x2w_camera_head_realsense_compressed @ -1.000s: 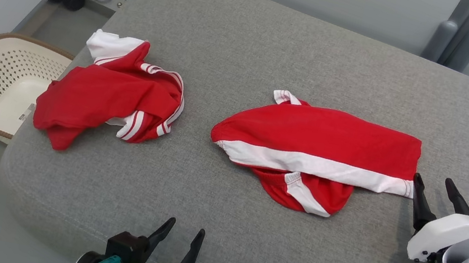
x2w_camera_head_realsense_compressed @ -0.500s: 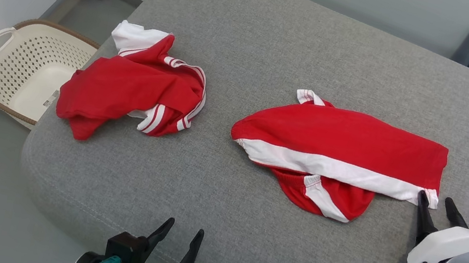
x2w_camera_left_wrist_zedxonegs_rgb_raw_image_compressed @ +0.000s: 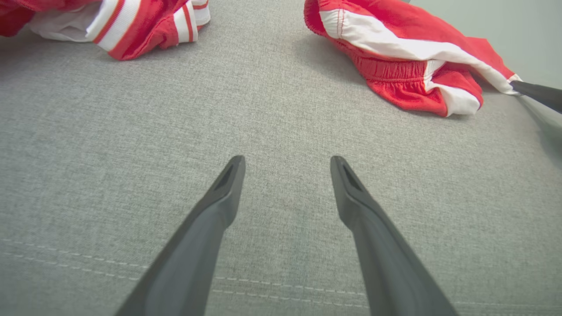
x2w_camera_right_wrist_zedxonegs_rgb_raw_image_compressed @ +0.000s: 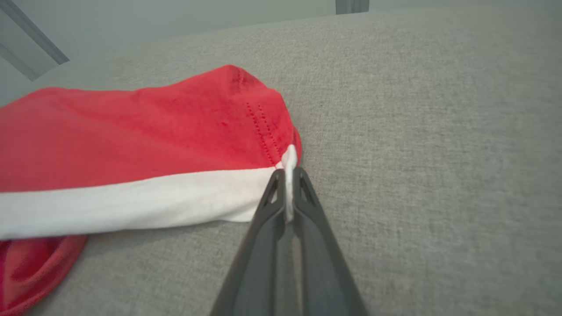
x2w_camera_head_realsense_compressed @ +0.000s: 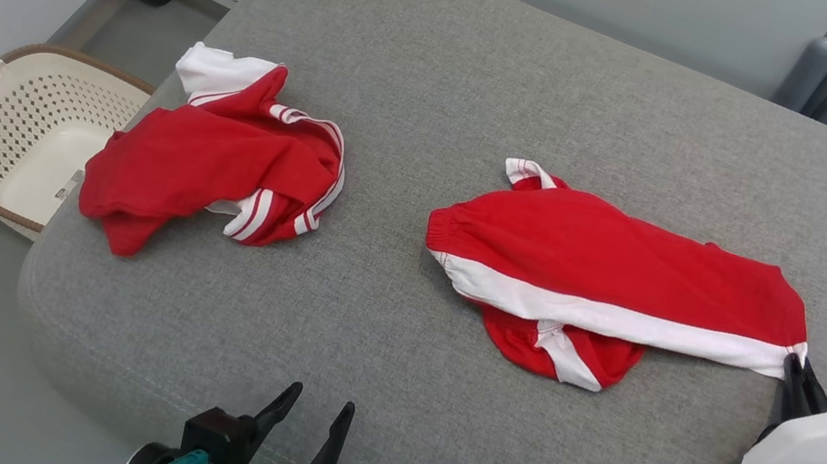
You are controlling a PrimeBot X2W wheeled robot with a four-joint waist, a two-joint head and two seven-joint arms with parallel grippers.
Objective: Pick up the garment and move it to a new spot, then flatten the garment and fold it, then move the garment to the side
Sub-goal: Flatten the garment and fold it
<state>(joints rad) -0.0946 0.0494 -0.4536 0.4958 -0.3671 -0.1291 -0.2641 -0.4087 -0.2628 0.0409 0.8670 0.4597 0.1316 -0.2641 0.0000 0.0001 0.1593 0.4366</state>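
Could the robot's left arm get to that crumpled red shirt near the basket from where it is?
Probably yes: the left tool is open, and only bare grey cushion lies between it and the shirt.

A grey fabric cushion (x2w_camera_head_realsense_compressed: 493, 67) carries red-and-white shorts (x2w_camera_head_realsense_compressed: 613, 259) and a crumpled red-and-white top (x2w_camera_head_realsense_compressed: 213, 163), well apart.

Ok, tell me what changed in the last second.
The right gripper closed on the white-striped corner of the shorts, which it had stood open beside, and the shorts look drawn slightly toward the robot's right. The left gripper stays open; the shirt and basket lie as before.
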